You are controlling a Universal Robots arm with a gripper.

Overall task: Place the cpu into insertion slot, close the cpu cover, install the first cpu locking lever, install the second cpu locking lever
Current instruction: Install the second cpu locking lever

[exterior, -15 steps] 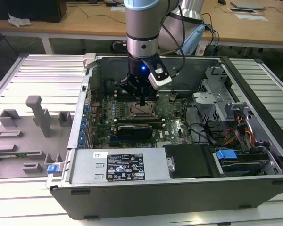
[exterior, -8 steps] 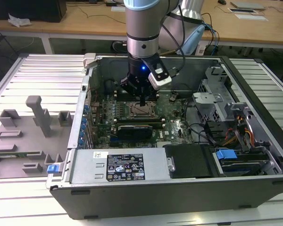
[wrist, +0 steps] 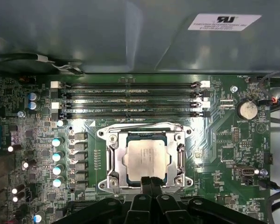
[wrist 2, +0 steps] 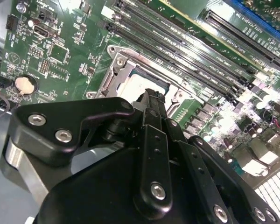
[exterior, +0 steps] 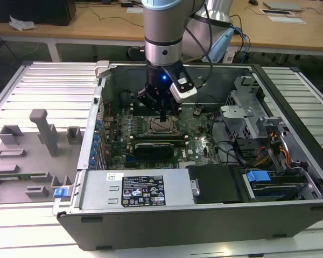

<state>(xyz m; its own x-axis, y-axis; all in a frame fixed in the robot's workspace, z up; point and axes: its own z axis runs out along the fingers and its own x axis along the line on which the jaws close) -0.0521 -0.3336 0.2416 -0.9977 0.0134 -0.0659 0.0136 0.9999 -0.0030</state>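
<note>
1. Inside an open computer case [exterior: 167,188] on a slatted table [exterior: 32,86], the gripper [wrist: 150,179] is hanging with its fingers [wrist: 145,182] pressed together at the socket's edge.
2. Under it, the cpu [wrist: 146,157] is sitting flat in the insertion slot [wrist: 113,156], framed by the cpu cover [wrist: 180,156].
3. Beside the socket, long memory slots [wrist: 130,100] are crossing the green motherboard [wrist: 224,144].

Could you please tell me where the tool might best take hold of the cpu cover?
Probably its thin rim beside the tool, coming from above: the cpu cover lies flat around the cpu, leaving only that outer edge to pinch.
</note>
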